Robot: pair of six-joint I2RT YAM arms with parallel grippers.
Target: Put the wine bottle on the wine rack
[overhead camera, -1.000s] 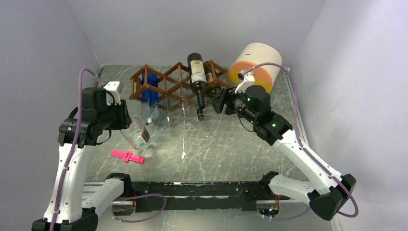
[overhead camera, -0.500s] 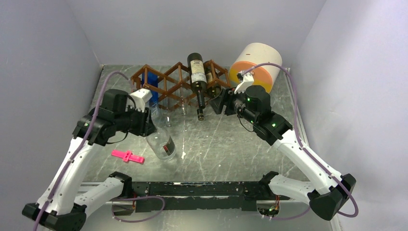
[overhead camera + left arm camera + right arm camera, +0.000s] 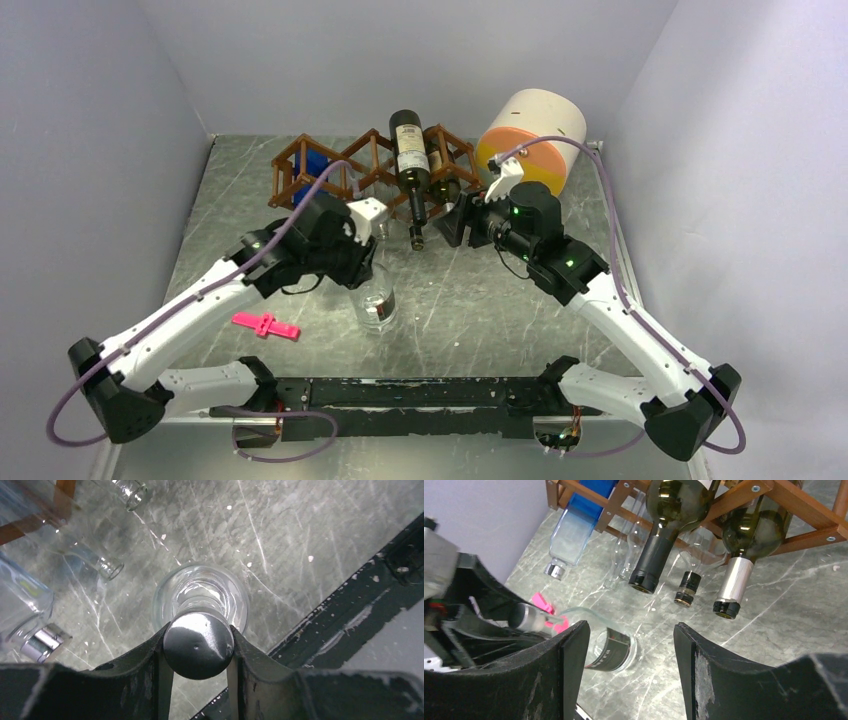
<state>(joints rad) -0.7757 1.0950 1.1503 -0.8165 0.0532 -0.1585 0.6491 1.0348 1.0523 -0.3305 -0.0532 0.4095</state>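
Observation:
My left gripper (image 3: 366, 252) is shut on the silver cap of a clear glass wine bottle (image 3: 376, 300). It holds the bottle neck-up, near the table's middle. I cannot tell if the base touches the table. In the left wrist view the jaws (image 3: 198, 647) clamp the cap above the bottle's shoulder (image 3: 200, 587). The reddish-brown wooden wine rack (image 3: 345, 165) stands at the back. It holds a dark bottle (image 3: 409, 155) and others. My right gripper (image 3: 452, 222) is open and empty in front of the rack's right end. In the right wrist view (image 3: 631, 630) it shows the rack (image 3: 804, 510) and the clear bottle (image 3: 616, 650).
A cream, orange and yellow cylinder (image 3: 532, 132) lies at the back right beside the rack. A pink plastic piece (image 3: 266, 325) lies on the table at the front left. A blue-tinted clear bottle (image 3: 579, 525) rests in the rack's left end. Grey walls close in three sides.
My left arm has swung from the left side to the table's middle with the clear bottle, which has turned from lying tilted to nearly upright. The right arm has barely moved.

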